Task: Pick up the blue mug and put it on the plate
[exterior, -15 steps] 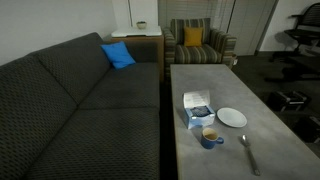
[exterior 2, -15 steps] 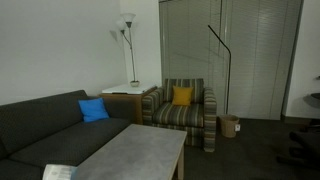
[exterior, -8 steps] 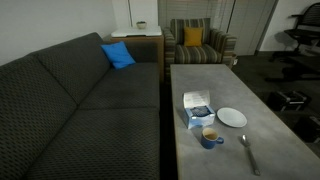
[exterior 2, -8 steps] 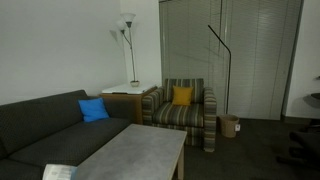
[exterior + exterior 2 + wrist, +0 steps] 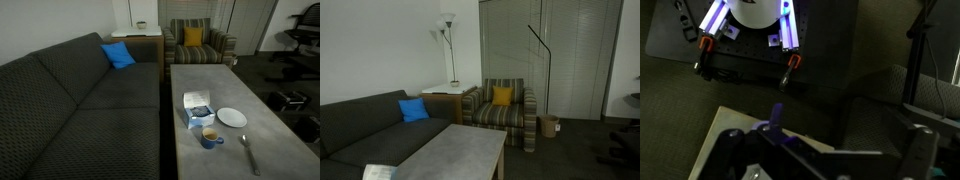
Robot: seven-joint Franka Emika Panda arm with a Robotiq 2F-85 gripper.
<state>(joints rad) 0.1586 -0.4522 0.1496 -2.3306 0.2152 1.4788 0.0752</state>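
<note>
Though my gripper (image 5: 825,152) shows dimly in the wrist view, it is fully open. Mug (image 5: 209,136) stands just beside plate (image 5: 231,117); counter (image 5: 200,80) lies bare beyond, spoon (image 5: 248,153) near its edge.

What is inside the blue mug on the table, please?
The blue mug shows a light tan inside in an exterior view; whether that is liquid or glaze is too small to tell. Nothing sticks out above its rim.

Exterior views high over table (image 5: 200,75), low along table (image 5: 460,150), wrist view facing down
</note>
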